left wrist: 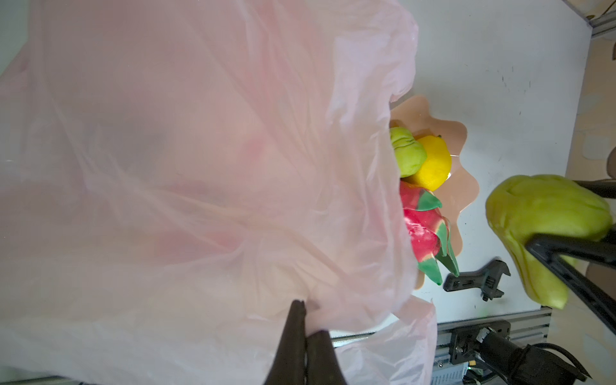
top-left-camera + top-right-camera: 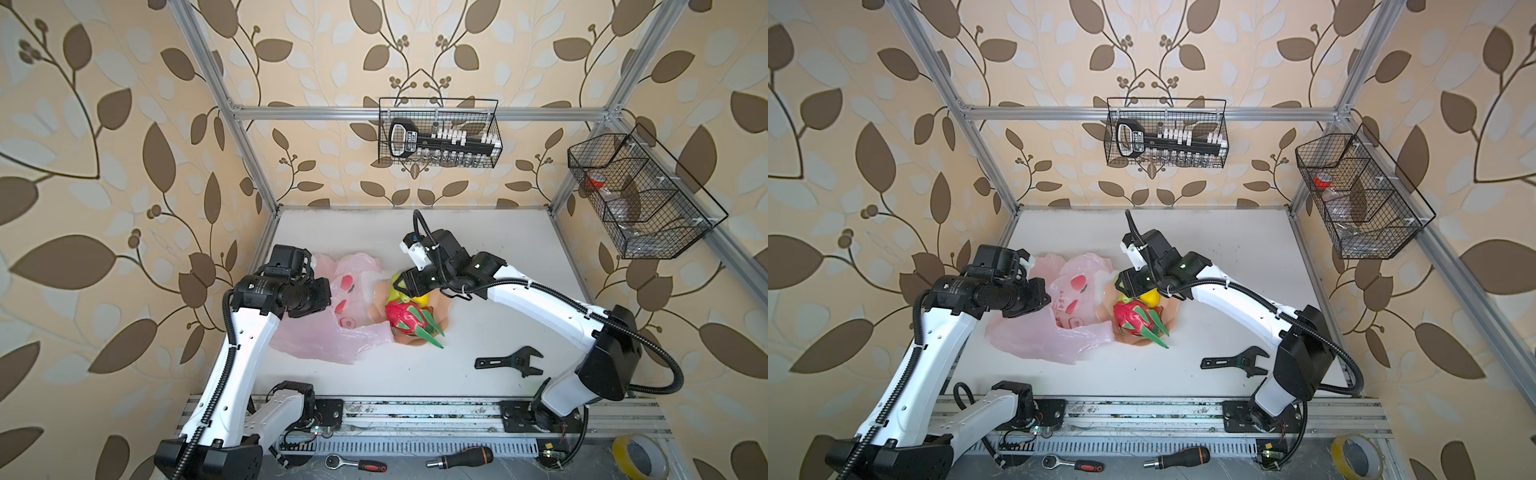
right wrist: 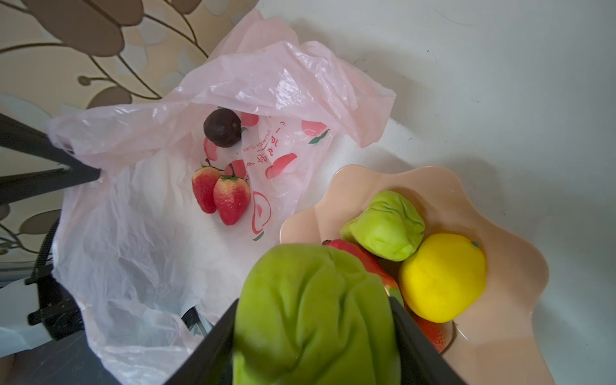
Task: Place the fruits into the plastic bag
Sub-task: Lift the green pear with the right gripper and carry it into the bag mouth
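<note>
Pear (image 3: 316,313) sits clamped in my right gripper (image 3: 313,300), bound for the bag (image 3: 133,233); my left gripper (image 1: 306,326) pinches its rim so the mouth gapes.

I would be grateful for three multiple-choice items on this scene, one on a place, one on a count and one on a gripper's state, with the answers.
1. Where does the yellow fruit lie?
A. In the plastic bag
B. In the bowl
C. On the bare table

2. How many strawberries lie in the plastic bag?
A. One
B. Two
C. Three

3. What is the state of the right gripper?
A. Open and empty
B. Shut on the plastic bag
C. Shut on a green pear

Answers:
1 B: the yellow fruit sits inside the bowl's scalloped rim.
2 B: the right wrist view shows two strawberries side by side, near the dark purple ball.
3 C: the gripper's fingers press the green pear from both sides.
</note>
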You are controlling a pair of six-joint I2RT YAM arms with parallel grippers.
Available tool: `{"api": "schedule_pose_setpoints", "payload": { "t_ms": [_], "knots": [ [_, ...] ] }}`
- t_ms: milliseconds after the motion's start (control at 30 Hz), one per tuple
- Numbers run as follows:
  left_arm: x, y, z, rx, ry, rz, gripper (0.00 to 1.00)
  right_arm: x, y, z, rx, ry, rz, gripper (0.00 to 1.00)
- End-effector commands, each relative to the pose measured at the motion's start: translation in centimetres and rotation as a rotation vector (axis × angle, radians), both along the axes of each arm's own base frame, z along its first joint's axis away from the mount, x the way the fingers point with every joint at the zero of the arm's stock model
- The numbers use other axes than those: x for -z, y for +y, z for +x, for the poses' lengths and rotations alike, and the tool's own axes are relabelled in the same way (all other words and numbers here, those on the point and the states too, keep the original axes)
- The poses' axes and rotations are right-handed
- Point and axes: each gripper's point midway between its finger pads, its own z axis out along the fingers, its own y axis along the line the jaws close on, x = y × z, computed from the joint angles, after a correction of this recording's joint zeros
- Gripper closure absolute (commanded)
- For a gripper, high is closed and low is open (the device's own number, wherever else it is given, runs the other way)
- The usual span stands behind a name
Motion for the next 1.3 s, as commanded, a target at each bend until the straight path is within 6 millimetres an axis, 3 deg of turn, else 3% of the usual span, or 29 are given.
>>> {"api": "schedule_pose_setpoints", "payload": {
  "t_ms": [0, 400, 633, 800, 1267],
  "knots": [
    [-1.4, 0.9, -0.1, -0.005, -0.028, 0.047, 1.00, -0.1, 0.3, -1.4, -0.015, 0.066, 0.090, 0.54],
    [-0.7, -1.5, 0.2, 0.036, -0.043, -0.089, 1.00, 1.0, -0.4, -0.8, 0.114, 0.289, 0.382, 0.55],
    [-1.5, -2.3, 1.1, 0.072, -0.068, -0.128, 1.00, 1.4, 0.6, 0.0, 0.144, 0.327, 0.459, 0.55],
    [-1.8, -2.9, 1.2, 0.093, -0.072, -0.147, 1.00, 1.4, 2.4, 0.4, 0.147, 0.359, 0.521, 0.55],
    [-1.7, -3.6, 1.4, 0.099, -0.064, -0.185, 1.00, 4.2, 8.7, -0.4, 0.128, 0.486, 0.557, 0.56]
  ]
}}
